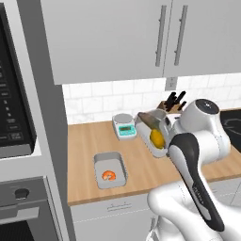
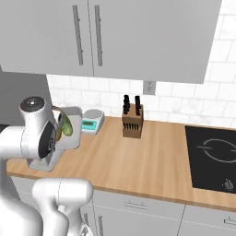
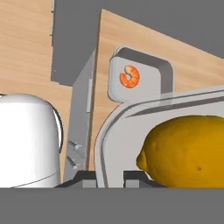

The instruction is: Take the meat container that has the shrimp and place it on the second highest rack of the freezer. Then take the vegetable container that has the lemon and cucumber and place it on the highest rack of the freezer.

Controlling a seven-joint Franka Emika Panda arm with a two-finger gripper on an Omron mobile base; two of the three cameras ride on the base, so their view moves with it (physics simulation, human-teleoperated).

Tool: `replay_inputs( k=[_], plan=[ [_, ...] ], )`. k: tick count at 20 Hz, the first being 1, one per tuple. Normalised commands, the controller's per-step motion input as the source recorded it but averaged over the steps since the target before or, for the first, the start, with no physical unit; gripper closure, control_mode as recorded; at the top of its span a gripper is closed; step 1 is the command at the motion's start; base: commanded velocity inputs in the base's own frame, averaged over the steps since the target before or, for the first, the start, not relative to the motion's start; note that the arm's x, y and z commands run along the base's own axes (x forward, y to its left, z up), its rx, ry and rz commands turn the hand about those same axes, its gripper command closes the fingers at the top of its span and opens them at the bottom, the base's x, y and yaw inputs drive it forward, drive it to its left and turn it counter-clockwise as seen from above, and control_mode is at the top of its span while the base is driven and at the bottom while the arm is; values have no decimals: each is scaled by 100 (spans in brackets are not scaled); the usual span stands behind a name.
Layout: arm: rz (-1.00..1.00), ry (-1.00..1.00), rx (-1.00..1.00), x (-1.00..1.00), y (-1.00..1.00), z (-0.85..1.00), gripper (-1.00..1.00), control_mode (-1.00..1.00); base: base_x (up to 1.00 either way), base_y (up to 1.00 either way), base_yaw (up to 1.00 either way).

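**A:** Two containers on the list. Read them off, left to right.

**B:** Item one, far left: wall oven (image 1: 21, 207), set into the tall cabinet. Item two: desk (image 1: 84, 141), wood top. Item three: meat container (image 1: 110, 170), grey, shallow, flat on the desk near its front edge, with one shrimp (image 1: 109, 175) inside. Its long axis runs from the front edge toward the tiled wall.

**A:** Next?

**B:** Item four: scale (image 1: 124, 126), back by the wall. Item five: vegetable container (image 1: 153, 132), tilted and apparently lifted off the desk, with a lemon (image 1: 157, 138) and a cucumber (image 2: 67, 124) in it. Item six: knife block (image 2: 132, 119). Item seven, far right: cooktop (image 2: 214, 156).

**A:** And the gripper?

**B:** The gripper (image 3: 107, 178) is clamped on the near wall of the vegetable container. In the hand view that wall runs between the two finger tips (image 3: 133, 176), one on the inside and one on the outside, with the lemon just beside them.

**A:** Which way is the shrimp's container from there?

**B:** Left of the gripper and nearer the desk's front edge, well apart from it. From the hand it sits beyond the held container's rim.

**A:** Standing of the task?

**B:** By my reading the meat container is untouched and its rack is still owed, while the vegetable one is in hand. The tilt looks risky, since the lemon could roll out.
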Motion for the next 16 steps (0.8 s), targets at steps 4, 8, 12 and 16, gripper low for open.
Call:
replay_inputs(
  k=[4, 8, 12, 16],
  plan=[
    [-2, 0, 0, -36, -5, 12, 100, -100, 0, 0, 0],
    [0, 0, 0, -15, -1, 0, 100, 100, 0, 0, 0],
    [0, 0, 0, 0, 0, 0, 100, 100, -64, -5, 0],
    [0, 0, 0, 0, 0, 0, 100, 100, -100, -2, 0]
  ],
)
